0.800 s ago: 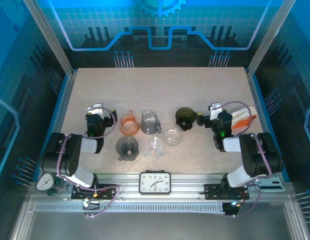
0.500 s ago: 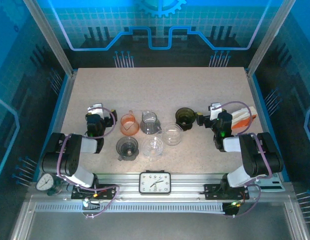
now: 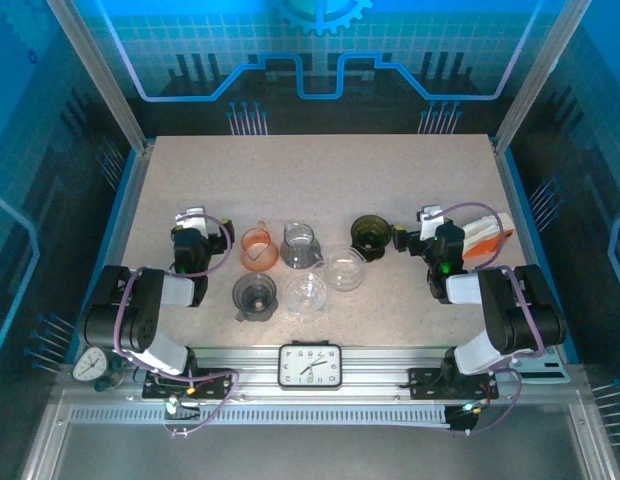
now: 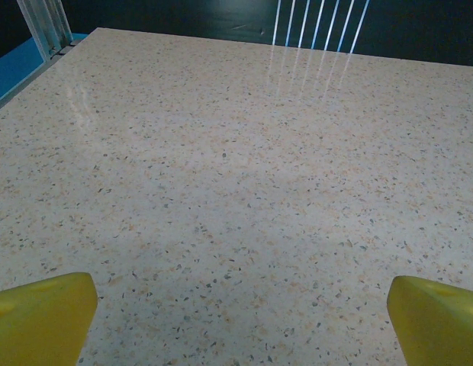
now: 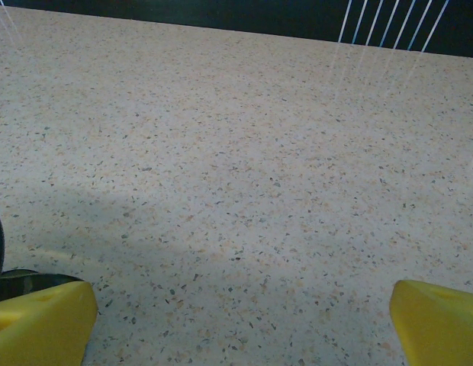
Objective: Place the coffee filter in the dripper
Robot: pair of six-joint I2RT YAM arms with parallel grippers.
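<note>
Yellow-fingered left tool (image 4: 240, 316) and right tool (image 5: 240, 320), jaws wide apart and empty, above the speckled table (image 4: 221, 152).

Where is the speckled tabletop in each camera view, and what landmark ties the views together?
Top external: speckled tabletop in the centre of the picture.
Left wrist: speckled tabletop from the yellow fingertips up to the far edge.
Right wrist: speckled tabletop from the yellow fingertips to the far edge.
Shared landmark: white rods past the far edge.
</note>
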